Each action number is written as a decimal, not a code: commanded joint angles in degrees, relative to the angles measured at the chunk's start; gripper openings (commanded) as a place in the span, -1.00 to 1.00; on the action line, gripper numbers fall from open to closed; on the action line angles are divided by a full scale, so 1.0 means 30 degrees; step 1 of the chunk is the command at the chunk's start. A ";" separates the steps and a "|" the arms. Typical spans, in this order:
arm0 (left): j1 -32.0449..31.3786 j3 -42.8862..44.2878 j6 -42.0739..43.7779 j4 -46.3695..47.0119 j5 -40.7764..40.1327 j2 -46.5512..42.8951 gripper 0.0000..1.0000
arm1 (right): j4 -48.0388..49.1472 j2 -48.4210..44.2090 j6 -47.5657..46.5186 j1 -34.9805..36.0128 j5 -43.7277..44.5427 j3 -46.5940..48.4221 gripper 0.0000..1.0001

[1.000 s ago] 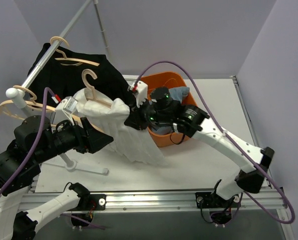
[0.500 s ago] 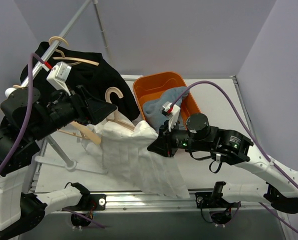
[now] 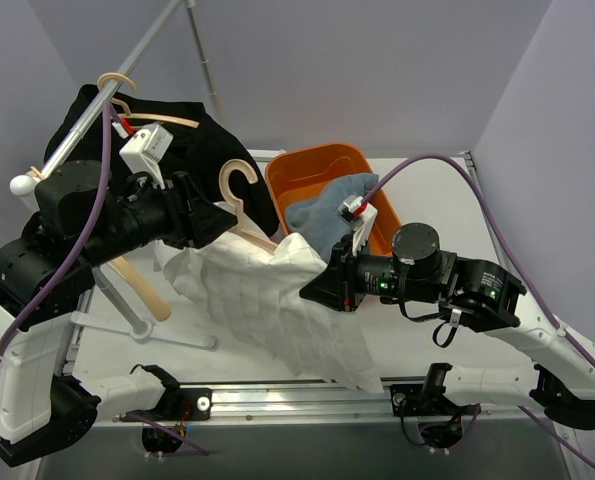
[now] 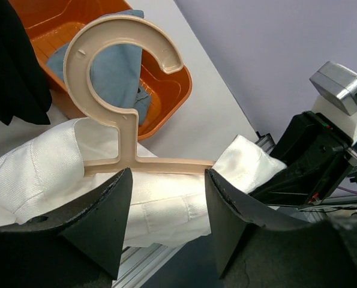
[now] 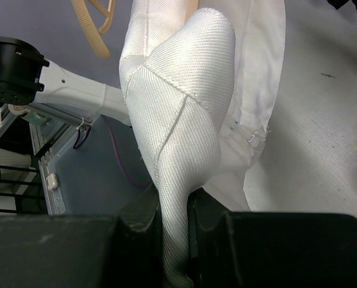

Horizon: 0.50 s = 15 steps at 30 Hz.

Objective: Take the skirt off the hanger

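The white skirt hangs stretched between both arms, over the table's near edge. Its top is still draped round the tan hanger, whose hook sticks up free. My left gripper is open. In the left wrist view the hanger has its bar across my left gripper's fingertips, with skirt cloth behind them. My right gripper is shut on a bunched fold of the skirt's edge. The right wrist view shows the fold pinched in my right gripper.
An orange basket holding a blue-grey cloth stands behind the skirt. A black garment hangs on the rack rail at far left, with other tan hangers. The rack's foot lies on the table near the left arm.
My right gripper pulled the skirt from beside the basket toward the near edge. My left arm rose and the hanger rose beside it. The skirt is now stretched flatter between them.
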 commanded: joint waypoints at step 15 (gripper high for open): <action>0.0014 -0.0018 0.2192 -0.0873 -0.0111 0.0855 0.22 | 0.3332 -0.0214 0.1110 0.0546 -0.0920 0.1084 -1.00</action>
